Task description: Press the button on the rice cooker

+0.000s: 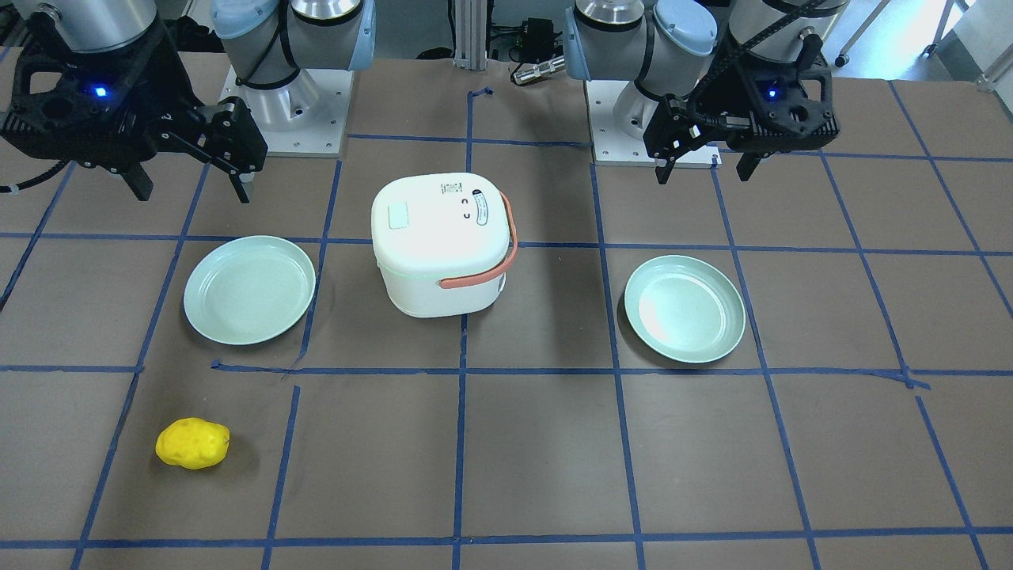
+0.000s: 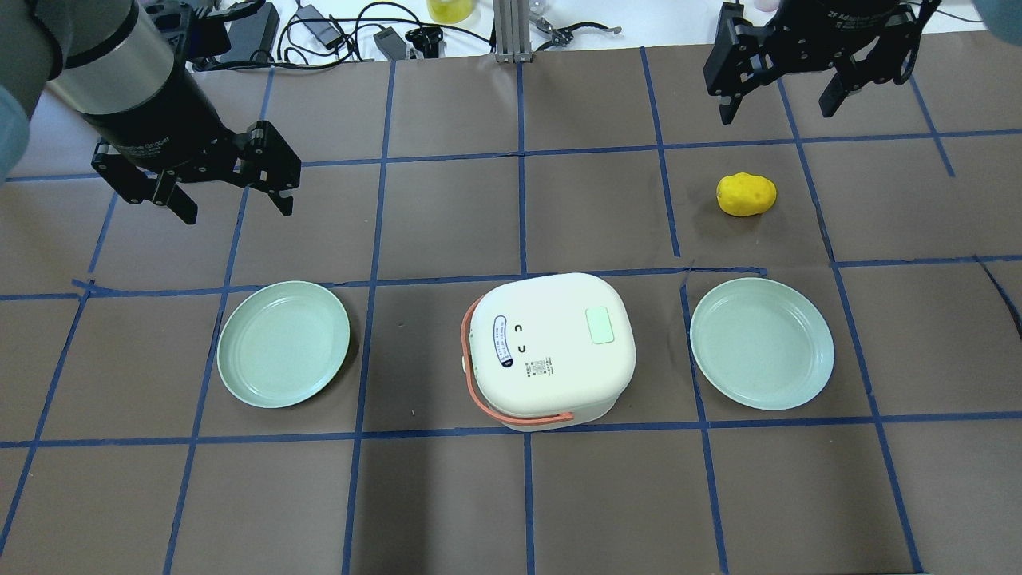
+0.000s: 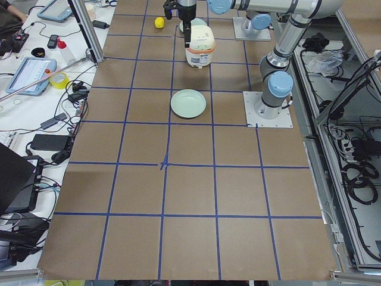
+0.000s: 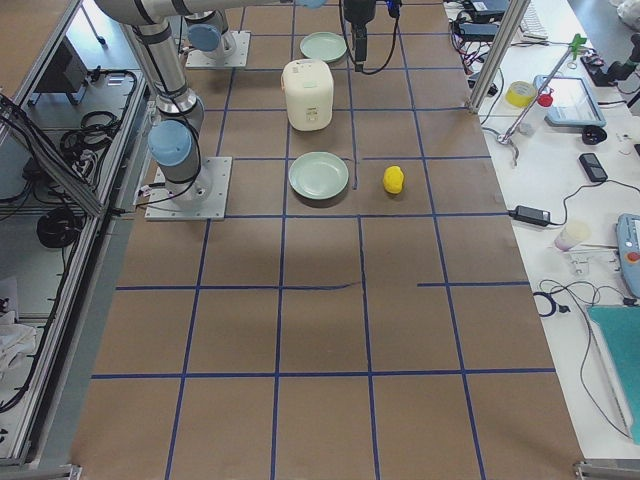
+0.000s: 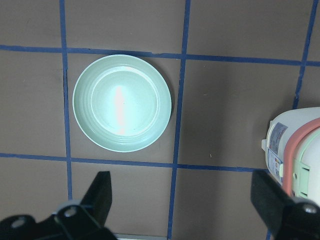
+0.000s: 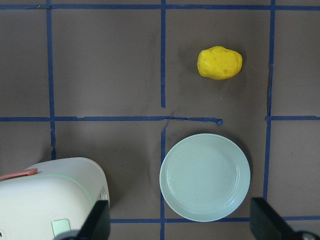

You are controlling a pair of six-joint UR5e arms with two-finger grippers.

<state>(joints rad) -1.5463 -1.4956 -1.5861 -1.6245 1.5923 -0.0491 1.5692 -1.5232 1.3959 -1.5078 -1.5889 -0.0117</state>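
Centrally on the brown worktop (image 2: 447,224): white rice cooker (image 2: 551,375), pale green rectangular lid button (image 2: 600,326) right of centre. Right gripper (image 2: 776,114), spread and empty, hovers far-right, apparently nearer than the spread left gripper (image 2: 238,212).

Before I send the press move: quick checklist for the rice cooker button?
1. Rice cooker upright, lid shut: ok.
2. Green button on the lid uncovered; orange handle folded down along the side, off the button: ok.
3. Left gripper and right gripper open, empty, both apart from the cooker: ok.
4. Button sits on the lid's right half, nearer the right gripper: ok.
5. Yellow object and right plate lie on the table to the right of the cooker; probably fine if the approach stays high: ok.
6. Button already pressed or not: cannot tell.
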